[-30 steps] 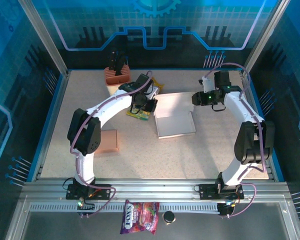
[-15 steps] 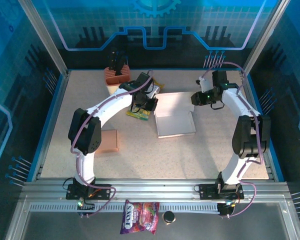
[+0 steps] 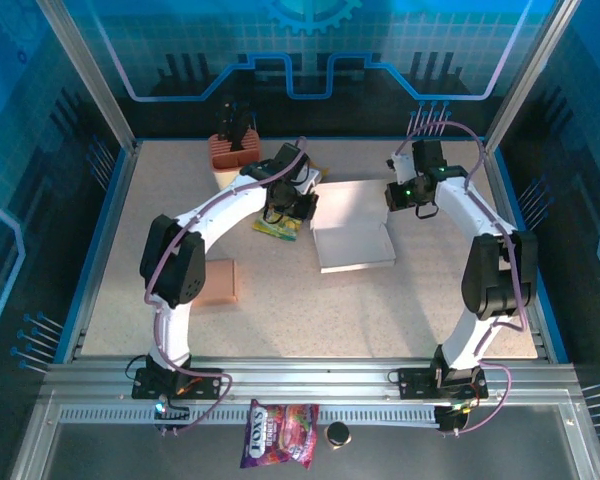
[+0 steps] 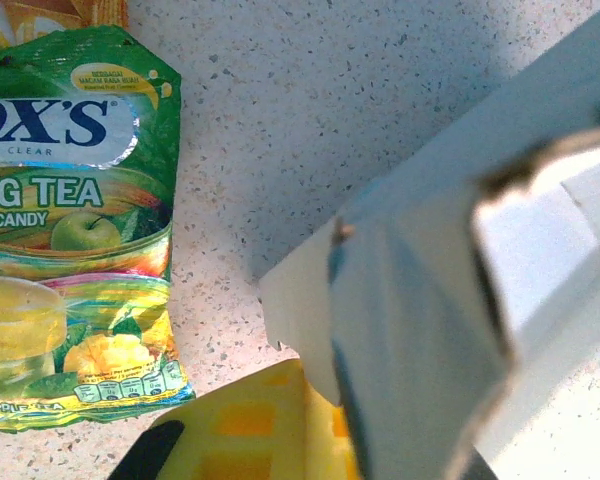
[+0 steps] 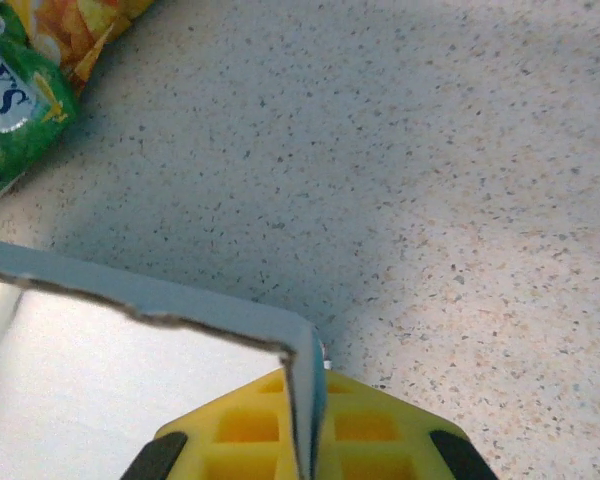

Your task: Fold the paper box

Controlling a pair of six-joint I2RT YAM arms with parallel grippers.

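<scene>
- The paper box (image 3: 352,232) lies on the table (image 3: 380,310) at centre frame in the top view, slightly right of the middle. It is white, with its base flat and its far panel raised.
- The left gripper (image 3: 300,208) is at the box's left edge, upper centre of the top view. In the left wrist view a box flap (image 4: 410,300) stands against one yellow pad (image 4: 250,425). The other finger is mostly hidden behind the cardboard. I read the jaws as closed on that flap.
- The right gripper (image 3: 395,196) is at the box's far right corner. In the right wrist view the upright cardboard wall (image 5: 100,390) runs down between the two yellow pads (image 5: 240,430), so the jaws are clamped on the wall's end.
- A green candy bag (image 3: 276,226) lies flat just left of the box, under the left wrist. I also see it at the left of the left wrist view (image 4: 70,230) and in the upper left corner of the right wrist view (image 5: 20,90).
- A terracotta holder (image 3: 230,150) stands at the upper left of the table.
- A brown square pad (image 3: 218,282) lies at left, well apart from the box.
- A purple candy bag (image 3: 280,447) and a small black cap (image 3: 337,434) rest on the rail at the bottom.
</scene>
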